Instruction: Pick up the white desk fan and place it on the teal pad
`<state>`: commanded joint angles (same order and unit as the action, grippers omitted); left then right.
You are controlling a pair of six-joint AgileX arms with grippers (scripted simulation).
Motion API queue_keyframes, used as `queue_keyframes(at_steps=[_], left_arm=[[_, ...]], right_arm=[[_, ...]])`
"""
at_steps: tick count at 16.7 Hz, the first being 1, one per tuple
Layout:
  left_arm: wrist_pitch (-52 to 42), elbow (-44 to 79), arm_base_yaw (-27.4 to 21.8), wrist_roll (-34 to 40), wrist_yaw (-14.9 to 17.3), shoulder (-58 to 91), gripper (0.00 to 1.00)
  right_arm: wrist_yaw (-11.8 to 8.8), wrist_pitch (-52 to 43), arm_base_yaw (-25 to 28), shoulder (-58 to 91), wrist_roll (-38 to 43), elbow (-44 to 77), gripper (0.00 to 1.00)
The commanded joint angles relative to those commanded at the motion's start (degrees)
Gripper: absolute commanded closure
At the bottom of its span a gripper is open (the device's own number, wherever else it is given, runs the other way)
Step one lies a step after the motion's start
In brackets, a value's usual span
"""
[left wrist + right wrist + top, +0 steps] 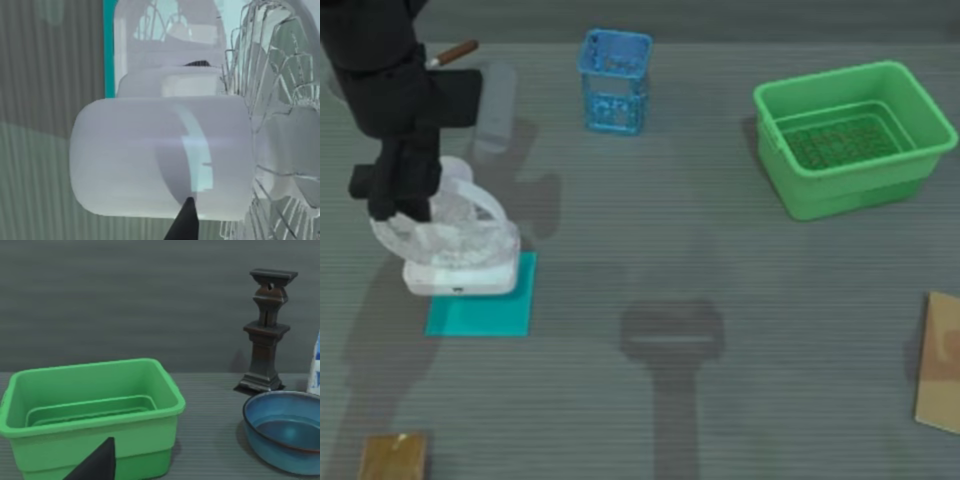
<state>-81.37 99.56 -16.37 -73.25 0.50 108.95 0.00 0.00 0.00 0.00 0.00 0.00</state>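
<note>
Placing step: my left claw (pixel 398 195) at fan (pixel 460 245), grip state unclear; fan overlaps pad (pixel 485 305). Next: settle, release.

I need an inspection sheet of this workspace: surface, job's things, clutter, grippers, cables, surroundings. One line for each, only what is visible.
Surface: grey ribbed table.
Job's things: fan stands with its base partly on the teal pad, overhanging the pad's far left edge.
Clutter: blue basket, green bin, cardboard pieces; right wrist view adds a blue bowl and a dark stand.
Grippers: left gripper is at the fan's rear motor housing; whether the fingers grip is unclear. Right arm is out of the top view.
Cables: nothing seen.
Surroundings: plain grey wall.
</note>
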Motion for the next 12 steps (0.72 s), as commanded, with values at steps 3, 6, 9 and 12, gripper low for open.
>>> queue_keyframes(at_steps=[3,6,9,12], left_arm=[[3.2,-3.3,0.2,0.1,0.0,0.1,1.0],[7.1,-6.9,0.3,0.0,0.0,0.2,1.0],[7.5,-7.3,0.3,0.0,0.1,0.2,1.0],[7.5,-7.3,0.3,0.0,0.1,0.2,0.85]], right_arm=[[0.0,0.0,0.0,0.0,0.0,0.0,0.0],[0.0,0.0,0.0,0.0,0.0,0.0,0.0],[0.0,0.0,0.0,0.0,0.0,0.0,0.0],[0.0,0.0,0.0,0.0,0.0,0.0,0.0]])
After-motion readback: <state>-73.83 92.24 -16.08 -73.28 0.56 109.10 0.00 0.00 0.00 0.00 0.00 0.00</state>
